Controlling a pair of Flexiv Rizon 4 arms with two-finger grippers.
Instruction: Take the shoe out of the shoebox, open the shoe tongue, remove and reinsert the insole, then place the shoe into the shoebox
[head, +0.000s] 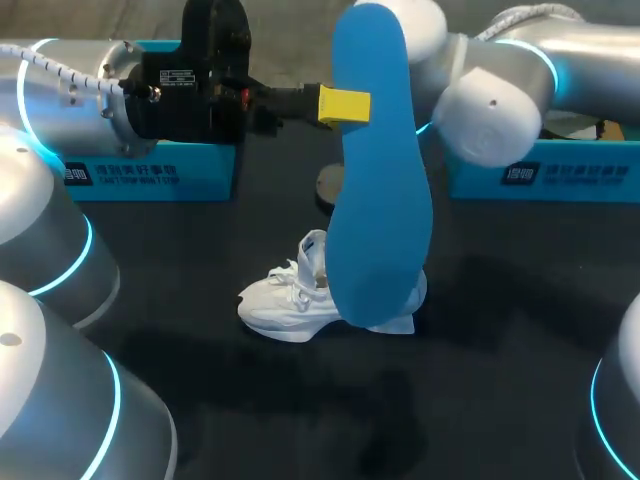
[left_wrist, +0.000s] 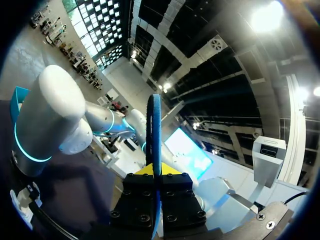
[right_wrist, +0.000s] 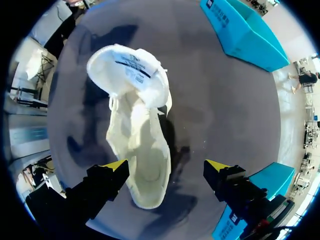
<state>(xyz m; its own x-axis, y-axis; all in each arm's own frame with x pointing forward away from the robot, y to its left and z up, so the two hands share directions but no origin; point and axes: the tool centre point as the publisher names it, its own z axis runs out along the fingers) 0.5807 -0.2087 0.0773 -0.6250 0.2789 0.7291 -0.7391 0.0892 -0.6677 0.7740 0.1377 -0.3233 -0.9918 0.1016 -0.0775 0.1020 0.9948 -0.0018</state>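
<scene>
The shoe (head: 300, 300) is out of its box and stands on the table (head: 500, 340), so the first step looks done. In the right wrist view the tongue (right_wrist: 127, 75) is folded up and back, its printed inner side showing and the shoe's mouth wide open. That step looks done too.

The insole (head: 380, 170) is out as well. The left gripper (left_wrist: 157, 172) is clenched on it near one end. In the left wrist view the blue sheet runs edge-on between the fingers (left_wrist: 172, 197) and stands straight out ahead of them, high above the table.

The right gripper (right_wrist: 166, 167) hangs over the shoe with its fingers spread and grasping nothing. The heel end lies beneath them, closer to one finger (right_wrist: 115, 167) than to the other, and neither touches it.

What is left, judging by this, is the second half. The insole must go back in through the open mouth and lie flat, and then the shoe must go into a box. The left box (head: 150, 175) and the right box (head: 545, 170) both stand well beyond the shoe.
</scene>
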